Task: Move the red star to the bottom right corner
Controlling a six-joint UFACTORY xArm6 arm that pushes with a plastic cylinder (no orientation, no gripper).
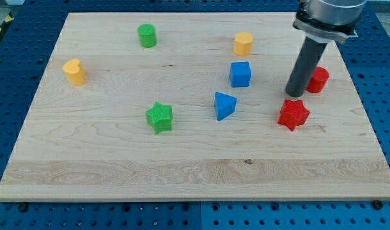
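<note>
The red star (293,114) lies on the wooden board (182,172) at the view's right, about mid-height. My tip (293,96) stands just above the star toward the view's top, touching or nearly touching its upper edge. The rod rises from there to the view's top right. A red round block (319,80) sits just right of the rod, partly hidden behind it.
A blue triangular block (224,105) and a blue cube (240,74) lie left of the star. A yellow block (243,43) is at the top centre-right, a green cylinder (147,35) at the top, a yellow block (74,71) at the left, and a green star (160,117) at centre-left.
</note>
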